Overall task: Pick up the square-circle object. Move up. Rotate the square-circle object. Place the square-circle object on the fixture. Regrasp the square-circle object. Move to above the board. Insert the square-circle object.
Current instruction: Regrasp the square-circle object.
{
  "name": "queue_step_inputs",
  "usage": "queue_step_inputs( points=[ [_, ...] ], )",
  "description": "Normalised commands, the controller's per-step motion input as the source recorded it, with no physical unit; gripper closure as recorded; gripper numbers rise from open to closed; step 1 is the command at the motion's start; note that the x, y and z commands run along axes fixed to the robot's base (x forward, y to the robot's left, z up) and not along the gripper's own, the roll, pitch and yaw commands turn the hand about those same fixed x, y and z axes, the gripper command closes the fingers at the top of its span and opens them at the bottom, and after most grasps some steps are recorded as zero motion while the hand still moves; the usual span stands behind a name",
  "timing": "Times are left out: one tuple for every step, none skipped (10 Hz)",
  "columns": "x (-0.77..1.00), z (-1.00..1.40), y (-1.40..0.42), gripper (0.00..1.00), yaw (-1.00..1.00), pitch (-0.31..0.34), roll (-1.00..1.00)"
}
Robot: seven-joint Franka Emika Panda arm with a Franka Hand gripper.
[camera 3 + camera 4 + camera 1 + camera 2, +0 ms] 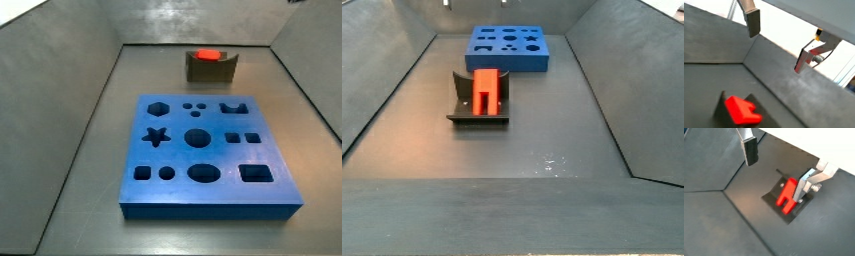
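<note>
The square-circle object [485, 91] rests on the fixture [460, 104], released. The gripper [777, 165] hovers above, jaws apart and empty. Regrasp: descend centred, straddle the block evenly before closing

A matte grey floor [80, 215] lies under the board [203, 150] and spreads out on all sides of it. Grey walls slope up beside the board, a side wall [47, 80] along one long edge and a faintly glossy back wall [174, 20] beyond its far end. In a side view, pale specks [549, 160] dot the floor well apart from the board.
</note>
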Motion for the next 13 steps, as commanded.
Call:
queue_step_inputs(
  points=[
    [0.07, -0.01, -0.04, 0.00, 0.02, 0.060, 0.92],
    [0.08, -0.02, -0.04, 0.00, 0.03, 0.090, 0.66],
    [0.09, -0.02, -0.04, 0.00, 0.05, 0.105, 0.47],
    [0.08, -0.01, -0.03, 0.00, 0.08, 0.112, 0.29],
    [0.07, -0.01, -0.03, 0.00, 0.09, 0.108, 0.23],
    [0.03, -1.00, 0.08, 0.00, 0.07, 0.129, 0.08],
    [0.04, -1.00, 0.08, 0.00, 0.10, 0.109, 0.06],
    [0.05, -1.00, 0.07, 0.00, 0.12, 0.070, 0.06],
    [0.05, -1.00, 0.07, 0.00, 0.13, 0.044, 0.05],
    [0.06, -1.00, 0.06, 0.00, 0.14, -0.018, 0.06],
    [0.07, -1.00, 0.06, 0.00, 0.13, -0.050, 0.06],
    [0.08, -1.00, 0.05, 0.00, 0.11, -0.077, 0.06],
    [0.09, -1.00, 0.05, 0.00, 0.08, -0.099, 0.06]
  ],
)
